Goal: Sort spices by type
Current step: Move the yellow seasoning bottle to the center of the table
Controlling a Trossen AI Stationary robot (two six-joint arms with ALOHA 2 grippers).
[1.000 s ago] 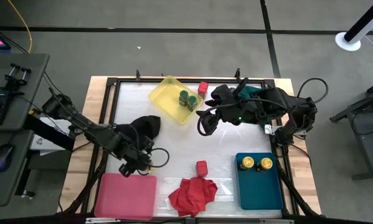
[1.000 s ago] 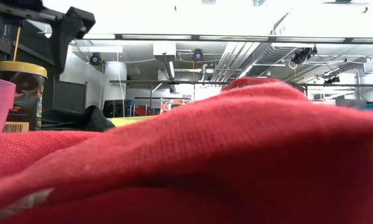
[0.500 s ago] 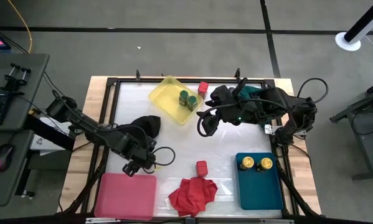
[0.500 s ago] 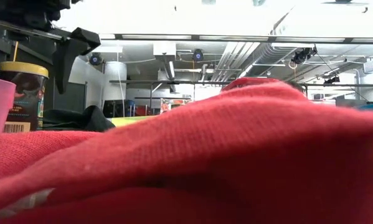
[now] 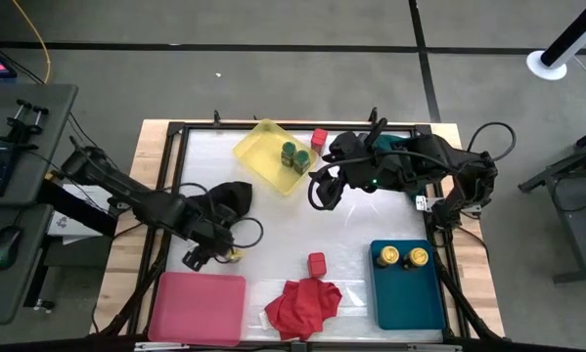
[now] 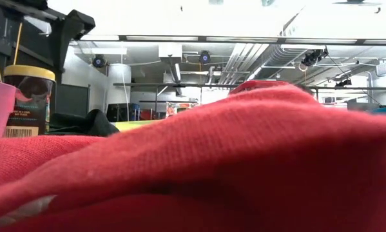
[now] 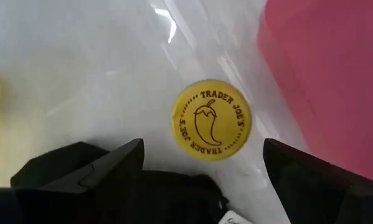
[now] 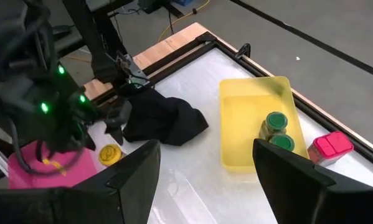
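A yellow-lidded jar [image 7: 211, 119] stands upright on the table by the pink tray [image 5: 200, 305], and shows in the low view [image 6: 26, 100] too. My left gripper [image 7: 202, 150] hangs open above it [image 5: 214, 256], one finger on either side of the lid and clear of it. My right gripper [image 8: 205, 149] is open and hovers mid-table [image 5: 322, 192]. Two green-lidded jars [image 5: 294, 154] stand in the yellow tray [image 5: 258, 145]. Two yellow-lidded jars [image 5: 401, 257] stand in the teal tray [image 5: 407, 298]. One red box [image 5: 319, 138] sits at the far edge, another [image 5: 317, 262] by the red cloth [image 5: 302, 303].
A black cloth [image 5: 229, 200] lies just beyond the left gripper. A green cloth [image 5: 395, 145] lies under the right arm. The red cloth fills most of the low view. A dark frame [image 5: 175, 176] edges the table. Bare white surface lies between the trays.
My left gripper moved a little toward the table's right, then back toward its left edge. In the low view one finger came down beside the yellow-lidded jar and rose again. The gripper stayed open and the jar kept upright.
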